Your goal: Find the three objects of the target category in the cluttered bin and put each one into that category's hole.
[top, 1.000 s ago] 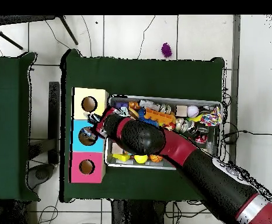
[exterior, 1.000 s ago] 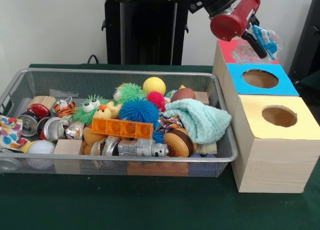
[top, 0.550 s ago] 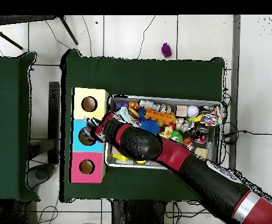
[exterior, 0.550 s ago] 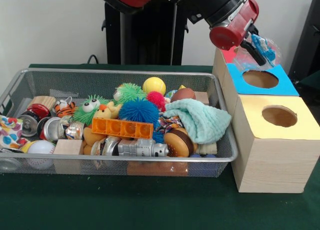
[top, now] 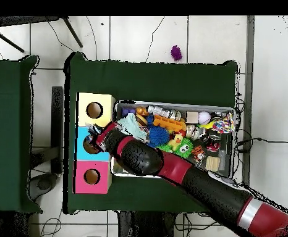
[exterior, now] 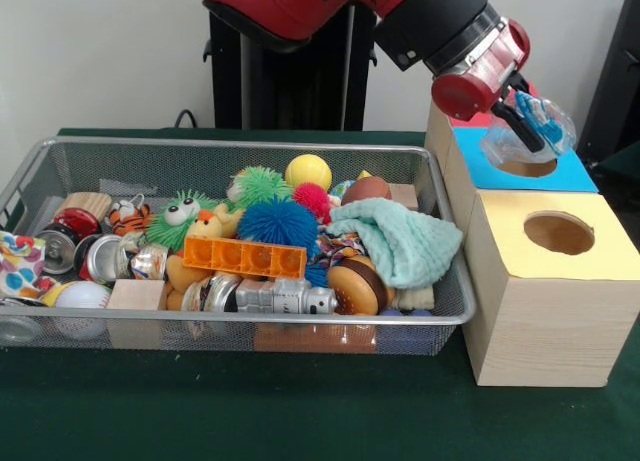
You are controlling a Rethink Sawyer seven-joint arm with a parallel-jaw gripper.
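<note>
Bright even light, soft shadows (slight blur)

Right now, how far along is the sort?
In hand: the tool holds a crumpled clear plastic bag with blue inside right above the hole in the blue-topped wooden box, not yet released. Earlier deposits can't be seen; the holes hide their contents. The silver wire mesh bin is still heaped with toys.
</note>
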